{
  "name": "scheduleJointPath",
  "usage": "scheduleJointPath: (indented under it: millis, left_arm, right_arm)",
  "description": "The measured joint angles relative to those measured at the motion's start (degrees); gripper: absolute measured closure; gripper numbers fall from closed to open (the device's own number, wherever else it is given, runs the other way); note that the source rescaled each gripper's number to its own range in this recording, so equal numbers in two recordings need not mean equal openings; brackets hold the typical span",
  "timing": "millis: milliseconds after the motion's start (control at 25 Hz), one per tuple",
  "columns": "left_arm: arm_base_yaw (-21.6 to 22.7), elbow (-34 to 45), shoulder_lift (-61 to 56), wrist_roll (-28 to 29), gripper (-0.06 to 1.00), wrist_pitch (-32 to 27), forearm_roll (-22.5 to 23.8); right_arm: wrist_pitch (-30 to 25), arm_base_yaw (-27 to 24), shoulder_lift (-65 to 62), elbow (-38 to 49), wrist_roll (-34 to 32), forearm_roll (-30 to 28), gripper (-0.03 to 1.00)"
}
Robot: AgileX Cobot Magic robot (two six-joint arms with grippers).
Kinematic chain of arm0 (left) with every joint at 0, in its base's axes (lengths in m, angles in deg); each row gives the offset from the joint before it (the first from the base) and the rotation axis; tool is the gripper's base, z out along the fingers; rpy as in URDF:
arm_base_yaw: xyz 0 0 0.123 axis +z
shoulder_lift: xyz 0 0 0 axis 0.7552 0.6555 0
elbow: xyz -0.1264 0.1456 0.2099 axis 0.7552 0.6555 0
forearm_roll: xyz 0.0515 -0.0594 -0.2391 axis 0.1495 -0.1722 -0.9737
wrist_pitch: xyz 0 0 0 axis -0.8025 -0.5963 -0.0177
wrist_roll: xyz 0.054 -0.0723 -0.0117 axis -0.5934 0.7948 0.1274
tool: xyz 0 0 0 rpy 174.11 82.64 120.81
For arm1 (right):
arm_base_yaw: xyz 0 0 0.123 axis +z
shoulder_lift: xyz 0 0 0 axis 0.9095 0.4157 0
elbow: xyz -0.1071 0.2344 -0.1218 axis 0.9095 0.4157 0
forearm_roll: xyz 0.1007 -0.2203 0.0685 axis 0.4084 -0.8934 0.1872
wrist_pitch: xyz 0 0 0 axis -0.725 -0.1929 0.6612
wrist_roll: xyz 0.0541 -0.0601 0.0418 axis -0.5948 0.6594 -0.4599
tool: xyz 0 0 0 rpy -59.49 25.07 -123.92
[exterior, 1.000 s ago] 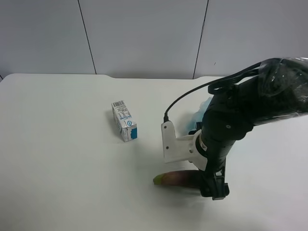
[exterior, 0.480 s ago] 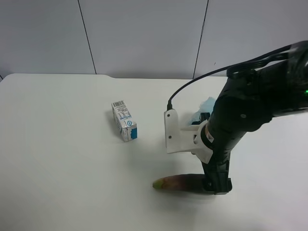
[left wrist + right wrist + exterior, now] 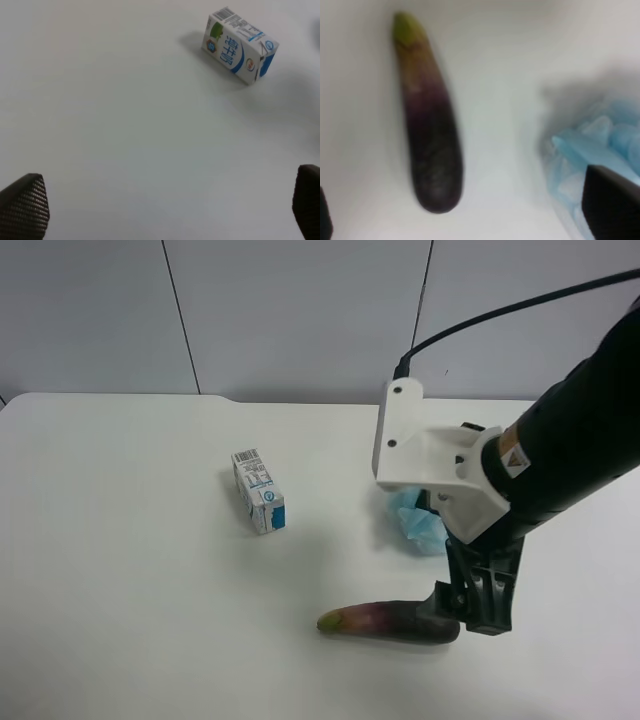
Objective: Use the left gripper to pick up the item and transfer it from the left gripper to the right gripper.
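The eggplant (image 3: 390, 622) lies on the white table, its yellow-green tip toward the carton side and its dark end under my right gripper (image 3: 478, 602). The right wrist view shows the eggplant (image 3: 427, 125) lying free below the right gripper (image 3: 470, 220), whose dark fingertips (image 3: 610, 205) stand wide apart and hold nothing. The left gripper (image 3: 165, 210) is open and empty, with its ribbed fingertips (image 3: 25, 205) at the view's corners over bare table. The left arm is out of the exterior high view.
A white-and-blue carton (image 3: 259, 490) lies left of centre, also in the left wrist view (image 3: 239, 46). A light-blue bath puff (image 3: 420, 522) sits beside the right arm and shows in the right wrist view (image 3: 595, 150). The table's back edge (image 3: 300, 400) meets a grey wall.
The right arm has risen above the eggplant's dark end. The bath puff is still partly hidden behind it. The eggplant stays on the table.
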Motion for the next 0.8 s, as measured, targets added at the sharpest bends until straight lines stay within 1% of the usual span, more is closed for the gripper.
scheduleJointPath:
  millis: [80,240,400,560,640,720,800]
  left_arm:
    - [0.0,0.0,0.0,0.0,-0.06,0.0,0.0]
    - [0.0,0.0,0.0,0.0,-0.06,0.0,0.0]
    - [0.0,0.0,0.0,0.0,-0.06,0.0,0.0]
    - [0.0,0.0,0.0,0.0,-0.06,0.0,0.0]
    - [0.0,0.0,0.0,0.0,-0.06,0.0,0.0]
    - [0.0,0.0,0.0,0.0,-0.06,0.0,0.0]
    - [0.0,0.0,0.0,0.0,-0.06,0.0,0.0]
  right_arm:
    - [-3.81,0.0,-3.87,-2.1,-0.73,2.22,-0.03]
    - [-8.41,0.0,-11.51,-5.35,-4.96,4.28,-0.03]
    - [-12.64,0.0,-19.93,-5.78,-11.09,4.38,-0.03]
    - [-19.42,0.0,-27.76,-5.78,-18.01,3.65,-0.03]
    - [-22.3,0.0,-31.29,-5.36,-21.18,2.33,-0.03]
    - [-23.11,0.0,-35.35,-3.3,-23.48,1.45,-0.03]
    - [-22.94,0.0,-40.27,1.06,-25.37,1.3,-0.03]
